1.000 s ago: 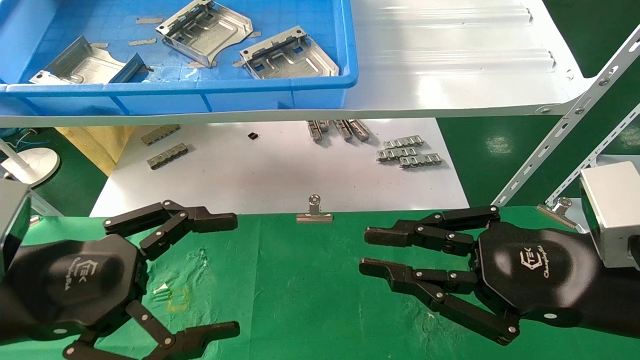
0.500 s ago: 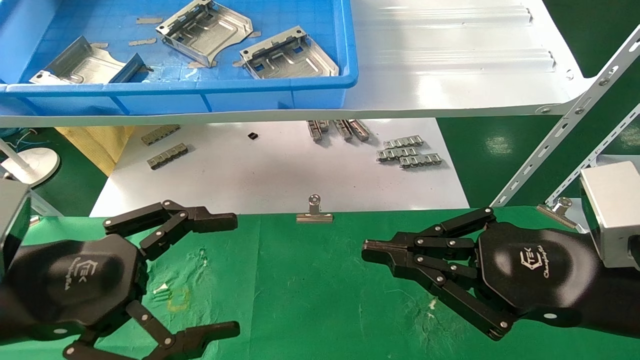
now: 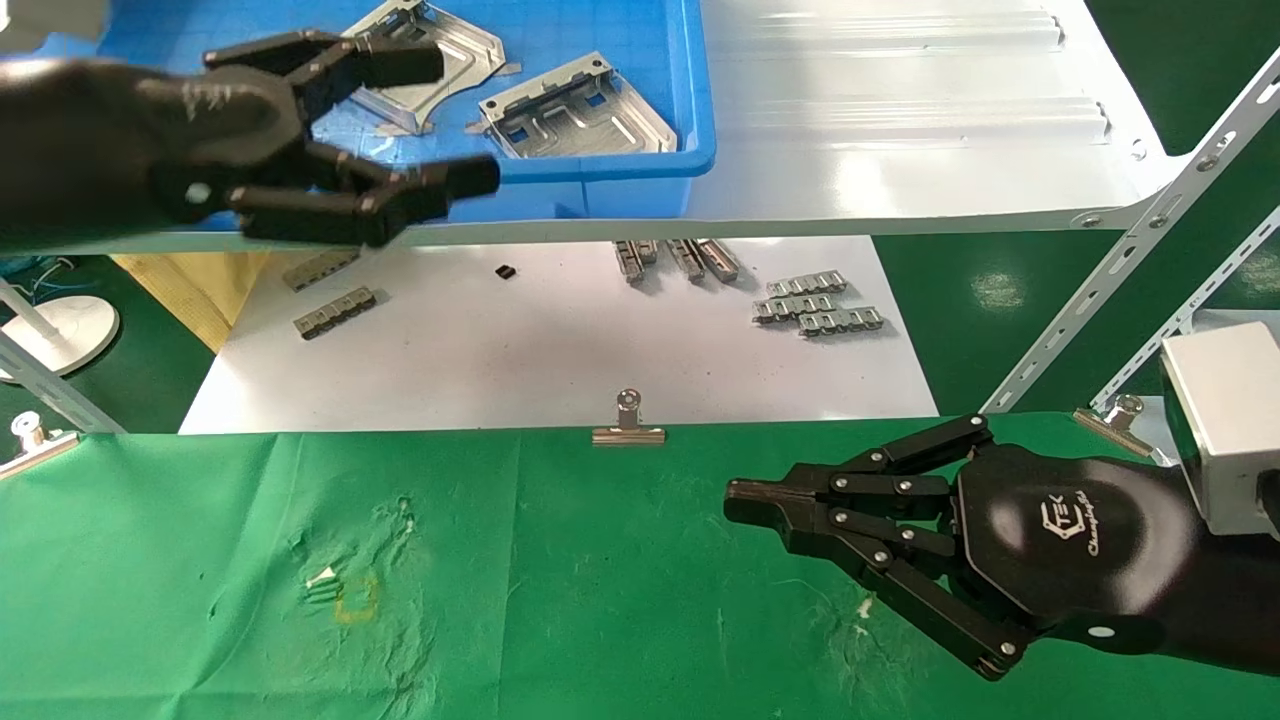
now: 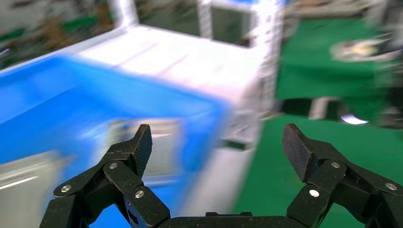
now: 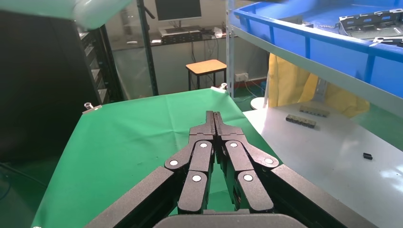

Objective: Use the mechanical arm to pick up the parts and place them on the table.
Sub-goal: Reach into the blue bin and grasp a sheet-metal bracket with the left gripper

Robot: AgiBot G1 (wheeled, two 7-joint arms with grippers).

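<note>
Three silver-grey parts lie in the blue bin (image 3: 600, 165) on the white shelf: one (image 3: 580, 108) in plain view, one partly behind my left gripper, and one hidden behind my left arm. The left gripper (image 3: 465, 120) hovers open at the bin's front wall, level with the parts, one finger over the bin and one in front of the wall. Nothing is between its fingers, and its wrist view shows the gripper (image 4: 217, 142) open before the blurred bin. My right gripper (image 3: 735, 492) rests shut and empty over the green table (image 3: 560, 600); its wrist view also shows the gripper (image 5: 214, 115) shut.
The glossy white shelf (image 3: 900, 150) overhangs a matte white board (image 3: 560, 350) with small grey strips (image 3: 815, 305). A binder clip (image 3: 628, 425) holds the cloth's far edge. A slanted perforated brace (image 3: 1120, 250) and a grey box (image 3: 1225, 420) stand on the right.
My left arm has lifted off the green table and swung up and forward to the blue bin, still open. My right gripper closed a second ago and has since stayed still.
</note>
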